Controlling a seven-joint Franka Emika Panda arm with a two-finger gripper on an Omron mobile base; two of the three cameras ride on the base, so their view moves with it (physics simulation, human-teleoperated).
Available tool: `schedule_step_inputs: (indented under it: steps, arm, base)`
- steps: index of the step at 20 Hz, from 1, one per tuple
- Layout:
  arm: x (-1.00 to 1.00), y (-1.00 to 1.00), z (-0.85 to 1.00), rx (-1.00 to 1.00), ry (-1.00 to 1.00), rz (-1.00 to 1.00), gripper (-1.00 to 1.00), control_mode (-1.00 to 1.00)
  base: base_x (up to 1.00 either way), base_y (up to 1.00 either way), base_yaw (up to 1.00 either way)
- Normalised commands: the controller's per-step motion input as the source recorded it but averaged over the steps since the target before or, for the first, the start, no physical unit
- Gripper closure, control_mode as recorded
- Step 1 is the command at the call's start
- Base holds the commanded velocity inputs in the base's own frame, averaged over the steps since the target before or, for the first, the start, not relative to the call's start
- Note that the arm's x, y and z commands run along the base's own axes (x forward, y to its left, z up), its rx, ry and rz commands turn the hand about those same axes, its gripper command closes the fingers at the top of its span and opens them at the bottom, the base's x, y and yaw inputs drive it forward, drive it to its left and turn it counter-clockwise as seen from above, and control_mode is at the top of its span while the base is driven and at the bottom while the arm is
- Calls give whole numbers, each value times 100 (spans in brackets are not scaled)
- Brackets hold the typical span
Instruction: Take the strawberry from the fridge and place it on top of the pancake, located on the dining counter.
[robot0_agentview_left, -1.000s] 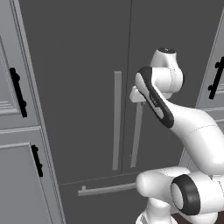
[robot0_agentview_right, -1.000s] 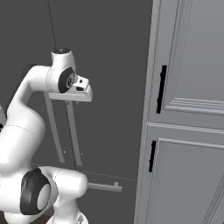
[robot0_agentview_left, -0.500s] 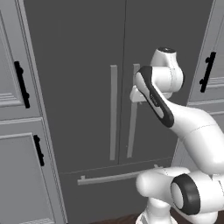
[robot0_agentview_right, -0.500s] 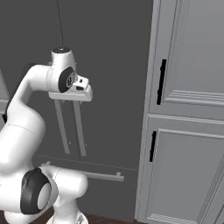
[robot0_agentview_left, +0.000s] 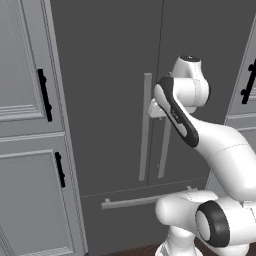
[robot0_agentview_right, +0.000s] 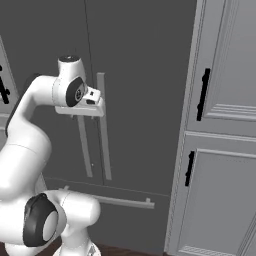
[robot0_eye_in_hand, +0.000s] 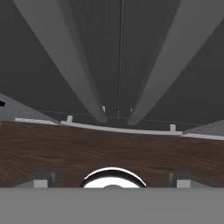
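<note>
The fridge (robot0_agentview_left: 110, 75) (robot0_agentview_right: 145, 55) stands shut in front of me, dark grey, with two long light-grey bar handles (robot0_agentview_left: 145, 125) (robot0_agentview_right: 104, 125) beside its middle seam. My gripper (robot0_agentview_right: 80, 113) (robot0_agentview_left: 154, 109) hangs close in front of these handles at their upper ends and points down. In the hand view both handles (robot0_eye_in_hand: 70, 57) run down to the drawer handle (robot0_eye_in_hand: 118, 129), and my gripper (robot0_eye_in_hand: 113, 180) is open with nothing between its fingertips (robot0_eye_in_hand: 40, 179). The strawberry, the pancake and the dining counter are out of view.
Light-grey panelled cabinets with black handles flank the fridge, on the left (robot0_agentview_left: 25, 100) and on the right (robot0_agentview_right: 225, 125). The fridge's bottom drawer has a horizontal bar handle (robot0_agentview_left: 145, 200) (robot0_agentview_right: 120, 201). Dark wood floor (robot0_eye_in_hand: 109, 153) lies below.
The whole picture has shifted as the base drove, so the fridge now sits differently in both base views. The gripper's jaws are still wide open.
</note>
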Motion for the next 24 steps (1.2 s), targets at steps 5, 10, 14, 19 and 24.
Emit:
schedule_step_inputs:
  steps: [5,10,14,19,24]
  arm:
    - [0,0,0,0,0,0,-100,100]
    - [0,0,0,0,0,0,-100,100]
    - [0,0,0,0,0,0,-100,100]
    - [0,0,0,0,0,0,-100,100]
    - [18,-12,-1,0,-18,0,-100,-100]
  base:
    - [-48,0,-1]
    - [-63,0,-3]
    - [-55,0,-2]
    - [-30,0,-2]
    - [0,-4,0]
